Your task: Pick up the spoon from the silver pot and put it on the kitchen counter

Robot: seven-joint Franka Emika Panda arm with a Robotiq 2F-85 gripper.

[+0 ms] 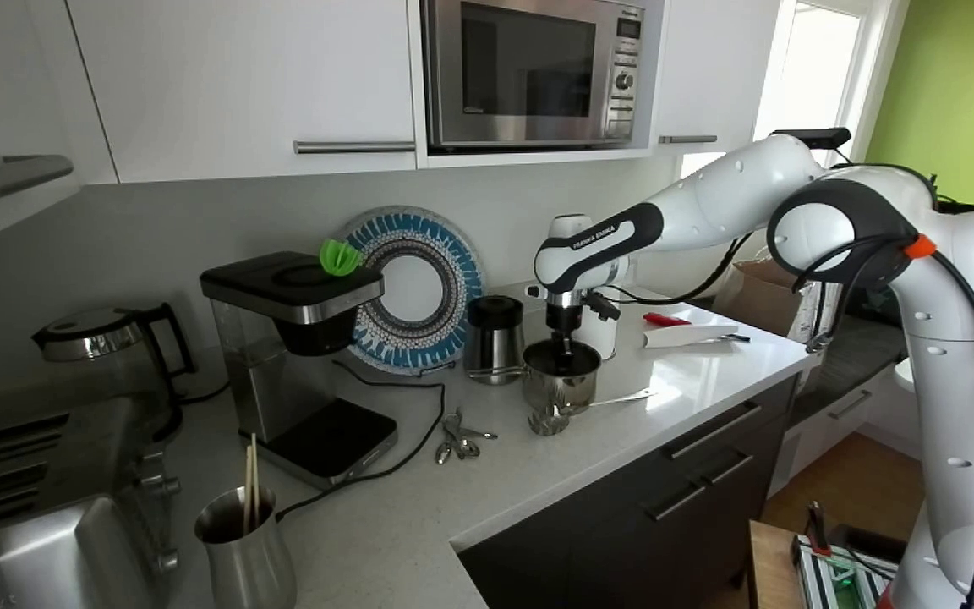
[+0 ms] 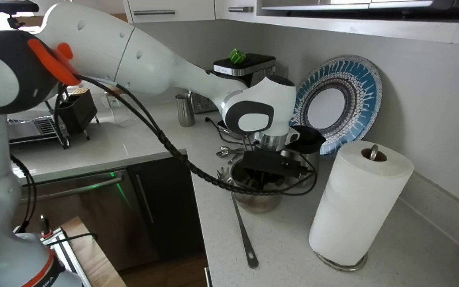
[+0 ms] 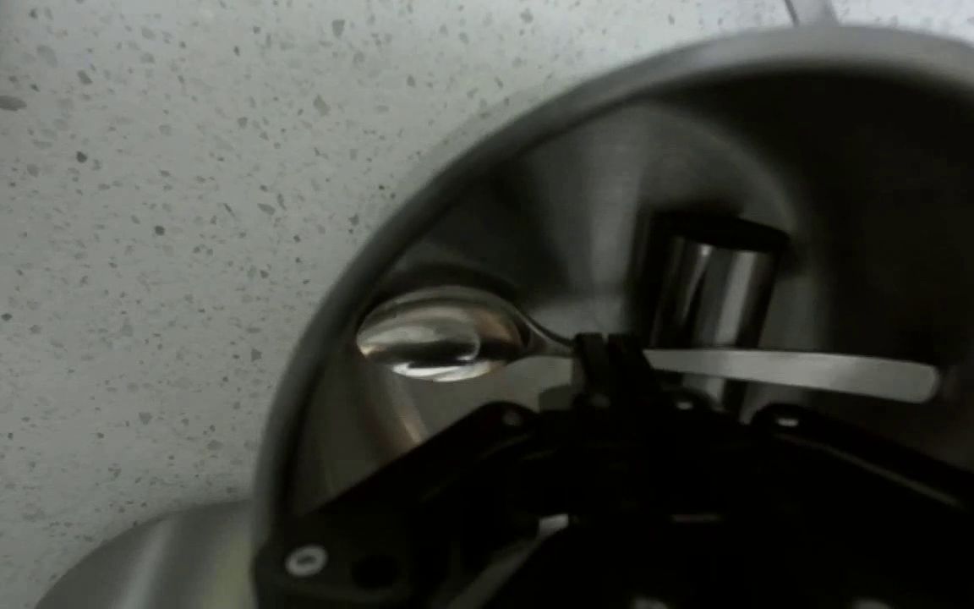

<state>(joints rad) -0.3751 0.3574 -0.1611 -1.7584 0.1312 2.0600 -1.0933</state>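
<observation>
The silver pot [image 1: 559, 391] stands on the pale kitchen counter [image 1: 419, 499]; the pot also shows in an exterior view [image 2: 255, 203] and by its rim in the wrist view [image 3: 834, 46]. The spoon [image 3: 445, 334] lies inside the pot, bowl to the left and handle to the right in the wrist view. My gripper [image 3: 610, 342] reaches down into the pot, its two fingertips together over the spoon's neck. The spoon runs along the closing direction and shows on both sides; no grip on it shows. The exterior views hide the spoon.
A small shiny metal cylinder [image 3: 711, 279] is inside the pot. A long-handled metal utensil [image 2: 245, 235] lies beside the pot. Measuring spoons [image 1: 459, 440], a steel pitcher [image 1: 495, 338], a paper towel roll [image 2: 359, 203] and a coffee maker [image 1: 301, 364] stand or lie around.
</observation>
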